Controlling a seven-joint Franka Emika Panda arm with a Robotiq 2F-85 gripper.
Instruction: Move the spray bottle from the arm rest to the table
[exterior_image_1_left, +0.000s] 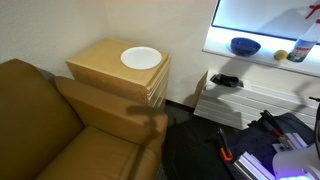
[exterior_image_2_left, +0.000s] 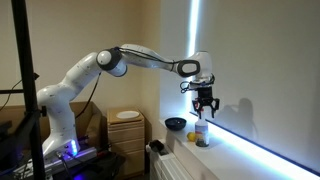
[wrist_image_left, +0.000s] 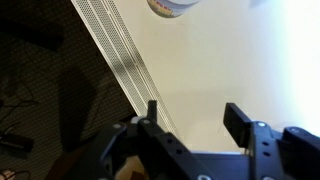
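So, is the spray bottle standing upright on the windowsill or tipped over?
Upright. The spray bottle stands on its base on the windowsill; the open gripper hangs above, apart.

Arm (exterior_image_2_left: 140, 55) outstretched; wrist (exterior_image_2_left: 200, 72) bent downward; jaws apart

White windowsill (exterior_image_1_left: 218, 45), blue bowl (exterior_image_1_left: 245, 46), spray bottle (exterior_image_1_left: 299, 50) upright on it
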